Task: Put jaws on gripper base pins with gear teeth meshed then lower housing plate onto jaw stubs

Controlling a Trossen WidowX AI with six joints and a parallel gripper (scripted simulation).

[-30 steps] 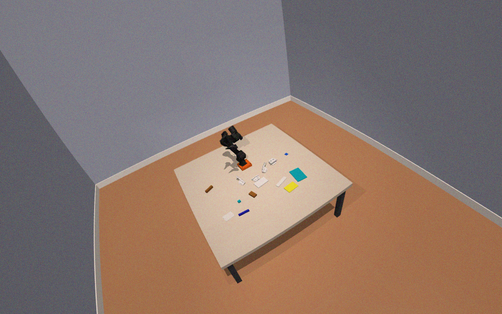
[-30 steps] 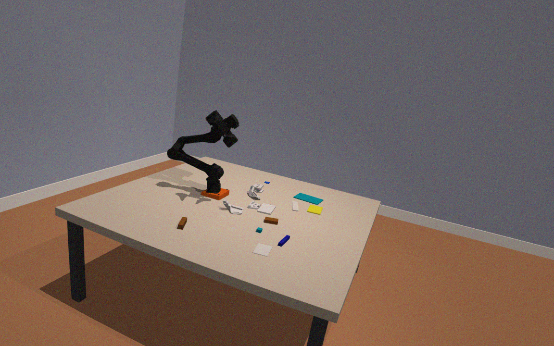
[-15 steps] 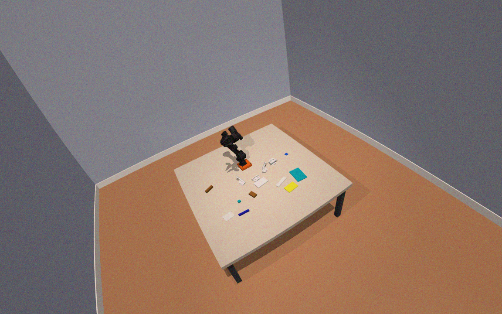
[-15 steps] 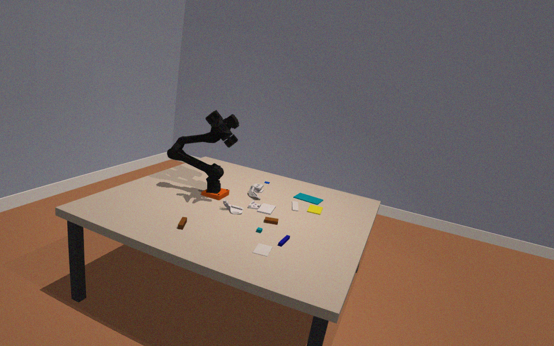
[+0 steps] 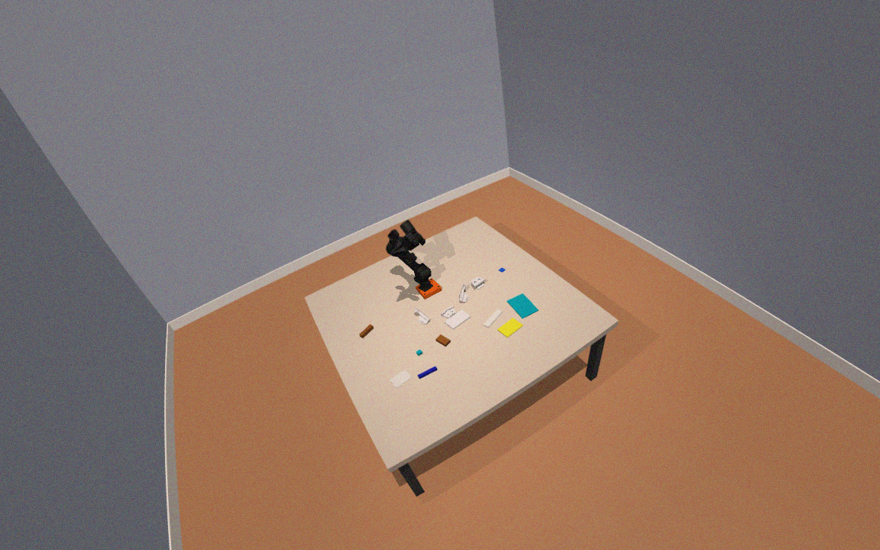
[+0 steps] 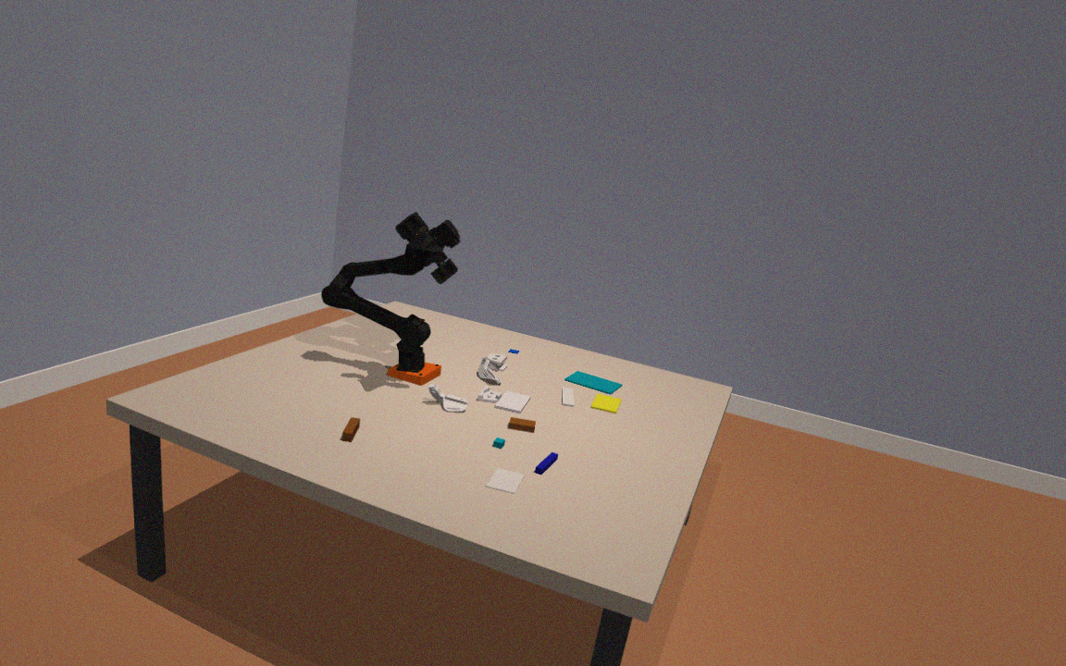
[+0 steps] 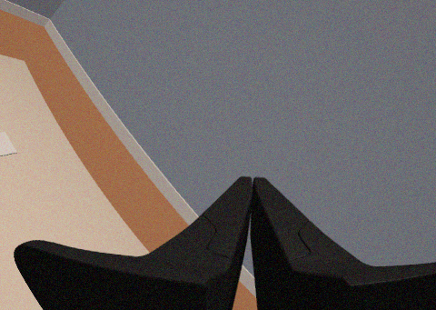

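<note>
High above the orange base (image 5: 422,294) (image 6: 422,379), the fingers are clenched on nothing; reopen them before descending. Two curved white parts (image 5: 464,294) (image 6: 447,403), probably the jaws, flank its front, one either side. Grip one squarely, low down, keeping its bore upright. The pinned part, beyond the orange base, cannot be identified surely.

No text, label, number or sign can be read.
</note>
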